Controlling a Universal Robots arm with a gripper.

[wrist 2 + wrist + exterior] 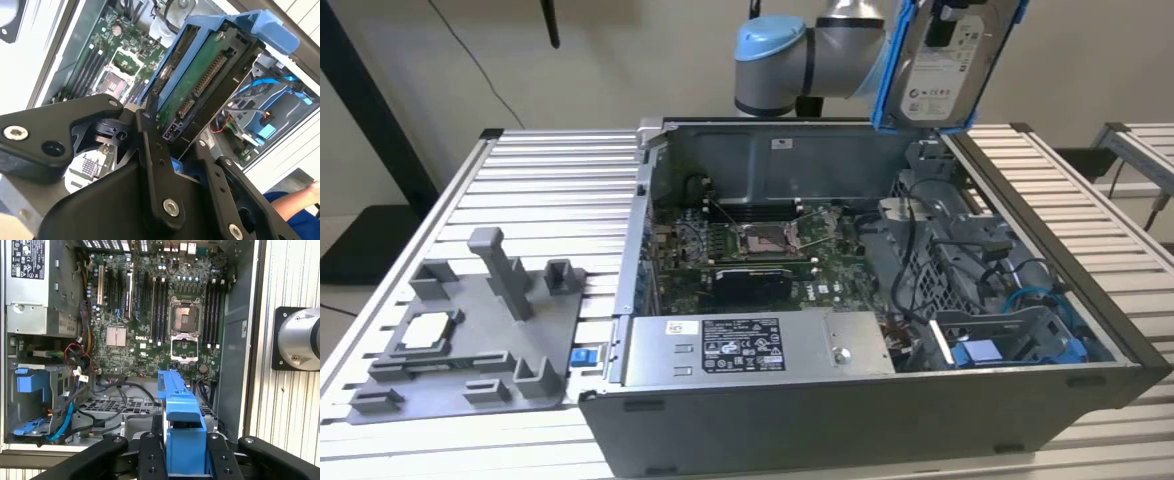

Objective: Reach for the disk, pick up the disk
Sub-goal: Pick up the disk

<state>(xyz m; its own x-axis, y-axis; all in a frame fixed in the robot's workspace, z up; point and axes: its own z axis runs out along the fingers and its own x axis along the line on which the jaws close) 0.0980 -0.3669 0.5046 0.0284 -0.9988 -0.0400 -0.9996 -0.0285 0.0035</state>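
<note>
The silver metal disk in its blue plastic frame (945,62) is clamped in the closed hand (186,460), long axis upright, lifted above the open grey computer case (854,300).

The tool (184,460) hangs clear above the open computer case (1107,330), gripping the disk (945,70) in open air. Below, the motherboard (747,250) bay lies open at 12 o'clock of the power supply (747,345). Tangled cables (921,260) and blue drive cages (1014,345) crowd the 3 o'clock side. At 9 o'clock, a grey fixture (467,340) stands on the counter (560,190).
</note>
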